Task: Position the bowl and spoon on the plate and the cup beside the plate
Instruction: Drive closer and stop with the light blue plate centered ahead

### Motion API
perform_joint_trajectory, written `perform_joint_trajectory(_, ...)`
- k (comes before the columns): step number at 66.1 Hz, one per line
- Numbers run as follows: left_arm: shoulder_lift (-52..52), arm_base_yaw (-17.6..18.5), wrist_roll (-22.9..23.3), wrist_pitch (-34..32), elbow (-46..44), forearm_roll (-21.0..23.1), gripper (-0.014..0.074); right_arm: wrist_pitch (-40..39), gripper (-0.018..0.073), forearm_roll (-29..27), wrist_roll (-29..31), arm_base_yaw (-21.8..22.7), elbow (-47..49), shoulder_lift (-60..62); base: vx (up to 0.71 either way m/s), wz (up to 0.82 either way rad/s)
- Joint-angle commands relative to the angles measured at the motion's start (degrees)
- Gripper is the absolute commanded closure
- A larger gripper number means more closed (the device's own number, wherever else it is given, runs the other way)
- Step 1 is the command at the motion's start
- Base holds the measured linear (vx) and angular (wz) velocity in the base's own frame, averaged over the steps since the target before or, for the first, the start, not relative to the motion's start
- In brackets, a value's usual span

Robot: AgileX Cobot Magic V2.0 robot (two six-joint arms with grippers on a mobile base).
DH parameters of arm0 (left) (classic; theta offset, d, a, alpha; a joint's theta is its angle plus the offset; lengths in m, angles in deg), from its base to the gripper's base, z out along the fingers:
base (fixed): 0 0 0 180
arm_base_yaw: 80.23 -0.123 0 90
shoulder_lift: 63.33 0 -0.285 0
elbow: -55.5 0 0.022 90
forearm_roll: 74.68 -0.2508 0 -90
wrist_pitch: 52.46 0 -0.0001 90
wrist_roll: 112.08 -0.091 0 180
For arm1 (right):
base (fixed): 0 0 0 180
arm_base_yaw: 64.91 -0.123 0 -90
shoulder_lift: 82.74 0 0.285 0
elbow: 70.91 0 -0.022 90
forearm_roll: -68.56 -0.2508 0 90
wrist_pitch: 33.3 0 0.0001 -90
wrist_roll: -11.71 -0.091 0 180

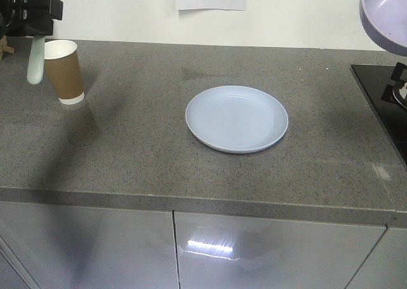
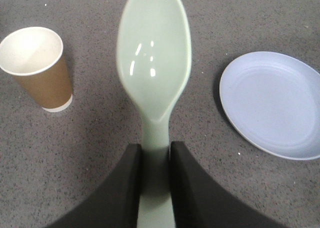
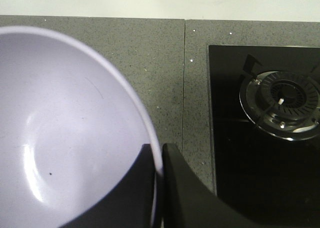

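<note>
The pale blue-lilac plate (image 1: 236, 118) (image 2: 274, 103) lies flat in the middle of the grey counter. At the back left stands the brown paper cup (image 1: 63, 70) (image 2: 37, 66), upright. My left gripper (image 2: 154, 160) hangs above the counter near the cup, shut on the handle of the mint-green spoon (image 2: 154, 72) (image 1: 36, 59), whose head points away from me. The lavender bowl (image 3: 65, 133) (image 1: 383, 14) is held in the air at the upper right. My right gripper (image 3: 159, 163) is shut on its rim, one finger inside and one outside.
A black gas hob (image 3: 265, 128) (image 1: 385, 95) with a round burner (image 3: 281, 103) lies in the counter at the right. Grey cabinet doors (image 1: 191, 251) run below the counter's front edge. A white wall closes the back.
</note>
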Motion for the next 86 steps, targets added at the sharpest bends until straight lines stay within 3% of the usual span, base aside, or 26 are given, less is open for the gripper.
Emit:
perform_joint_trajectory(1,-2.2,0.3,0.6,-3.3,-1.8,0.8,0.0603,-4.0,0.0565,-0.6,0.4,0.3,1.8,1.7,0.11,0.01)
perform_joint_trajectory(86,-2.2,0.3,0.6,-3.3,-1.8,0.8,0.0603,-4.1,0.0565,-0.6,0.4,0.3,1.8,1.7,0.07,0.0)
